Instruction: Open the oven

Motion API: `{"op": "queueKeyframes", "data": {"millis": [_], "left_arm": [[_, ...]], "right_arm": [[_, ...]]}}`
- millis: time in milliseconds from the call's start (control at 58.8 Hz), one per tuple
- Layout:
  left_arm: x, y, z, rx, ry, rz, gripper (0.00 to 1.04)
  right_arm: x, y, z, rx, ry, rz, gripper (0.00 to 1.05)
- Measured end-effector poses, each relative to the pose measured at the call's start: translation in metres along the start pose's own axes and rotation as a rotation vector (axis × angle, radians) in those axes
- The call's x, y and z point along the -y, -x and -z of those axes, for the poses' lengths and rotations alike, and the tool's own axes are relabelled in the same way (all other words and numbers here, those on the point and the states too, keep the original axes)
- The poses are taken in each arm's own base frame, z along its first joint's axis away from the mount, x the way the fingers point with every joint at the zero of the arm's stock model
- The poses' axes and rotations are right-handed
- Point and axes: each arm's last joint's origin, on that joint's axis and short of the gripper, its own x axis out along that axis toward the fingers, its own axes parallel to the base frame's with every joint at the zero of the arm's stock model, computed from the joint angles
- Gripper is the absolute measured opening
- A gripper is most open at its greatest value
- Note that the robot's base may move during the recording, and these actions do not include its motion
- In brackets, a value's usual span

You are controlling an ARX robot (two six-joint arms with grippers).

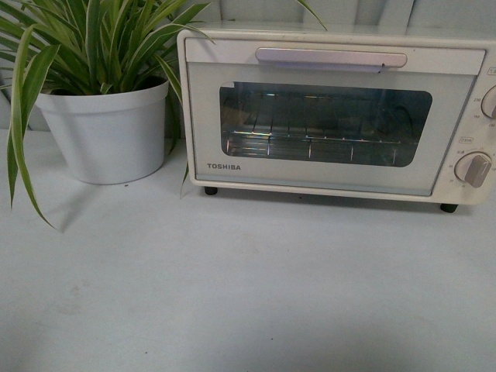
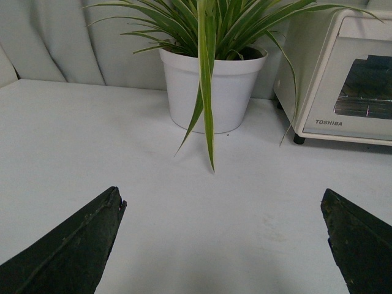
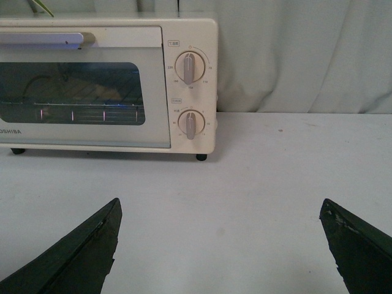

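The white table (image 1: 232, 294) runs bare and smooth out ahead of both pairs of jaws, and that is the first worry: a light appliance on a slick top may slide toward the jaws instead of letting its door swing. The TOSHIBA toaster oven (image 1: 337, 116) stands at the far side of the table, well apart from both pairs of jaws and beyond the right pair, with its door (image 1: 310, 174) shut flat, so the opening is not yet begun. The right gripper (image 3: 220, 245) is spread wide and holds nothing; the left gripper (image 2: 220, 245) is likewise released and empty. Ahead of the left jaws, between them and the oven's near corner, sits the white plant pot (image 2: 211, 92), just beside the oven, and its long striped leaves (image 2: 205, 79) droop toward those jaws; a left-arm reach would likely brush or snag them and could tip the pot. The long bar handle (image 1: 331, 58) lies across the top of the door, above the level both pairs of jaws look along; it seems shallow, so fingers closing off-centre could slip away or only press the door shut. The two round knobs (image 3: 189, 66) sit beside the door on the side nearer the right jaws, and a drifting approach might turn one by accident. The small dark feet (image 1: 211, 191) give little purchase, so a hard pull could rock the whole oven forward.
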Motion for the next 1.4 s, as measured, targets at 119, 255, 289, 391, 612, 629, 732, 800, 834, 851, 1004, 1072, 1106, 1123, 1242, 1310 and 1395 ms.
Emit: {"op": "queueKeyframes", "data": {"millis": [119,255,289,391,612,629,732,800,834,851,1004,1072,1106,1123,1242,1310,1395], "left_arm": [[0.000,0.000,0.000,0.000,0.000,0.000,0.98],[0.000,0.000,0.000,0.000,0.000,0.000,0.98],[0.000,0.000,0.000,0.000,0.000,0.000,0.98],[0.000,0.000,0.000,0.000,0.000,0.000,0.98],[0.000,0.000,0.000,0.000,0.000,0.000,0.98],[0.000,0.000,0.000,0.000,0.000,0.000,0.98],[0.000,-0.001,0.001,-0.029,0.045,-0.066,0.98],[0.003,-0.004,0.003,-0.088,0.138,-0.160,0.98],[0.004,-0.007,0.004,-0.116,0.196,-0.169,0.98],[0.006,-0.009,0.003,-0.132,0.239,-0.161,0.98],[0.022,-0.031,-0.005,-0.194,0.560,-0.099,0.98],[0.037,-0.047,-0.009,-0.218,0.705,-0.025,0.98],[0.044,-0.054,-0.010,-0.230,0.747,-0.004,0.98],[0.049,-0.059,-0.010,-0.240,0.779,0.008,0.98],[0.086,-0.093,-0.001,-0.333,0.935,0.076,0.98],[0.109,-0.107,0.008,-0.397,0.966,0.099,0.98],[0.125,-0.118,0.018,-0.446,0.983,0.112,0.98]], "right_arm": [[0.000,0.000,0.000,0.000,0.000,0.000,0.95],[0.000,0.000,0.000,0.000,0.000,0.000,0.95],[0.000,0.000,0.000,0.000,0.000,0.000,0.95],[0.000,0.000,0.000,0.000,0.000,0.000,0.95],[0.000,0.000,0.000,0.000,0.000,0.000,0.95],[0.000,0.000,0.000,0.000,0.000,0.000,0.95],[0.000,0.000,0.000,0.000,0.000,0.000,0.95],[0.000,0.000,0.000,0.000,0.000,0.000,0.95],[0.000,0.000,0.000,0.000,0.000,0.002,0.95],[0.000,0.000,0.000,0.000,0.000,0.001,0.95],[0.000,0.000,0.000,0.000,0.000,0.000,0.95],[0.000,0.000,0.000,0.000,0.000,0.000,0.95],[0.000,0.000,0.000,0.000,0.000,0.000,0.95],[0.000,0.000,0.000,0.000,0.000,0.000,0.95],[0.000,0.000,0.000,0.000,0.000,0.000,0.95],[0.000,0.000,0.000,0.000,0.000,0.000,0.95],[0.000,0.000,0.000,0.000,0.000,0.000,0.95]]}}
